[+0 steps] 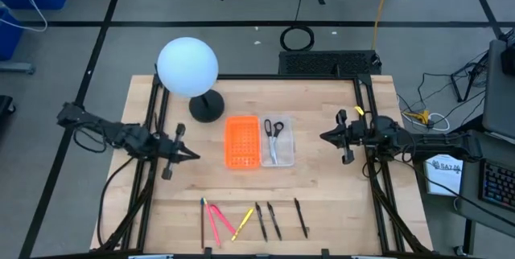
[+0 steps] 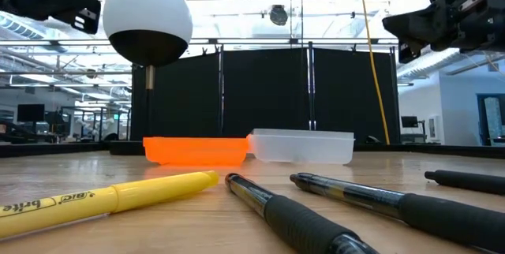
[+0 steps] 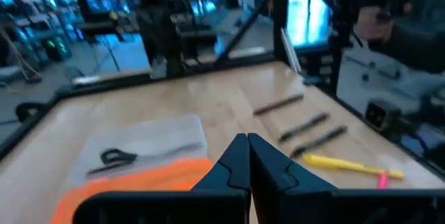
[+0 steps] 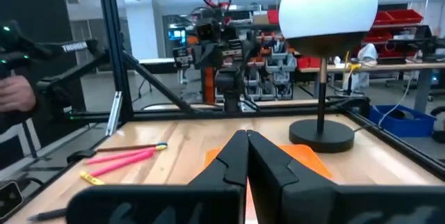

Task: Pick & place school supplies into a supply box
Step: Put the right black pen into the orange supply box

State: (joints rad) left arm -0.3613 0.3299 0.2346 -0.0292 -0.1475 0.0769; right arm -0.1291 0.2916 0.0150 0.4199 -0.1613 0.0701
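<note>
The clear supply box (image 1: 277,141) sits mid-table with the black-handled scissors (image 1: 273,134) lying inside it; the scissors (image 3: 111,157) also show in the left wrist view. Pens lie in a row near the table's near edge: pink ones (image 1: 214,219), a yellow one (image 1: 242,222) and several dark ones (image 1: 276,219). My left gripper (image 1: 193,155) hovers left of the orange tray, shut and empty (image 3: 247,140). My right gripper (image 1: 324,137) hovers right of the box, shut and empty (image 4: 246,138).
A bright orange perforated tray (image 1: 242,142) stands against the box's left side. A lamp with a white globe (image 1: 187,67) and black base (image 1: 207,108) stands toward the far left. Black frame rails (image 1: 370,162) run along the table's sides. Bare wood lies between trays and pens.
</note>
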